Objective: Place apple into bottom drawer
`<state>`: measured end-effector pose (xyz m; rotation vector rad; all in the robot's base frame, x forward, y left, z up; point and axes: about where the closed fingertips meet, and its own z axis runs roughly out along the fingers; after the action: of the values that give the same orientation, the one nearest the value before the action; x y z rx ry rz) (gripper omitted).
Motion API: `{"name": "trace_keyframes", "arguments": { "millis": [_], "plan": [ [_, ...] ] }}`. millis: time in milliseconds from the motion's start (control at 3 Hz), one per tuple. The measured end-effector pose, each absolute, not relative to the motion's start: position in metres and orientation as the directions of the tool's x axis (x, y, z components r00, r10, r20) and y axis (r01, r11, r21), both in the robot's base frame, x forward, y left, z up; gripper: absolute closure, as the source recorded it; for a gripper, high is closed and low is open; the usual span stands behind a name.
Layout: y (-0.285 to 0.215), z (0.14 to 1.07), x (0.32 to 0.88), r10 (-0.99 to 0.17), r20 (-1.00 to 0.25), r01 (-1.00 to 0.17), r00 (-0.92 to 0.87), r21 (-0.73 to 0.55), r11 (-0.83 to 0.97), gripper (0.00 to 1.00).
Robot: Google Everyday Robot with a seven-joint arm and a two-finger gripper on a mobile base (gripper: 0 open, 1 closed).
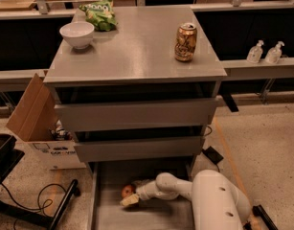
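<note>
The bottom drawer point(145, 218) is pulled out at floor level below the two upper grey drawers, its flat grey floor showing. The small red and yellowish apple point(127, 190) is low inside it, left of middle. My gripper point(130, 199) reaches into the drawer from the right on the white arm point(175, 186) and is right at the apple, touching or almost touching its lower right side. I cannot tell whether the apple rests on the drawer floor.
On the cabinet top stand a white bowl point(77, 34), a green snack bag point(99, 13) and a gold drink can point(185, 42). A cardboard box point(34, 116) stands left of the cabinet, with cables and a black base on the floor point(41, 202).
</note>
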<state>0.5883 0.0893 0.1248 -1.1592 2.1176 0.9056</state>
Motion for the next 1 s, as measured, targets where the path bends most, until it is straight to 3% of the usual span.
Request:
{"name": "trace_keyframes", "arguments": {
  "millis": [667,1000],
  "plan": [
    [0.084,0.135,0.579,-0.499,-0.729,-0.869,-0.469,0.28,0.408,0.0],
    [0.042,0.188,0.592,-0.475,-0.753,-0.839,-0.456,0.185,0.511,0.0]
  ]
}}
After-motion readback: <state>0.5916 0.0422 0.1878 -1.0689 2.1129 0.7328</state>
